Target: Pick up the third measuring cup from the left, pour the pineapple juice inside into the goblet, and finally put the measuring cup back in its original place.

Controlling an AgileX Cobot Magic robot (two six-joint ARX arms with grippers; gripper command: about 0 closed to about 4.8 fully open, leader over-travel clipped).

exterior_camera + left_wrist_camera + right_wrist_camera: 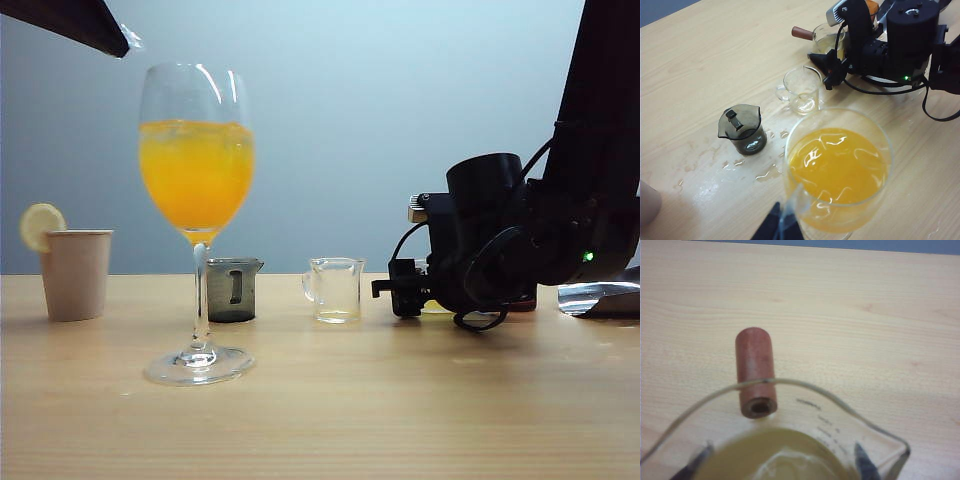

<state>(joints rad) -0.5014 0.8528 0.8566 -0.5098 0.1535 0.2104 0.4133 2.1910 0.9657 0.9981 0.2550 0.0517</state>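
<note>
Beside the goblet (197, 220): right gripper (782, 465) straddles the third measuring cup (790, 440), grip unclear.
Risk: pineapple juice (775, 455) spills if tilted.
Left gripper (780, 227): shut, whether empty unclear.

Right arm reaches low, right gripper (780, 462) near desk level, its fingers (862, 462) set apart, one on each side of a cup rim; contact cannot be told. Left gripper (780, 225) raised, only dark finger parts visible; it is shut, but whether on anything cannot be told.
</note>
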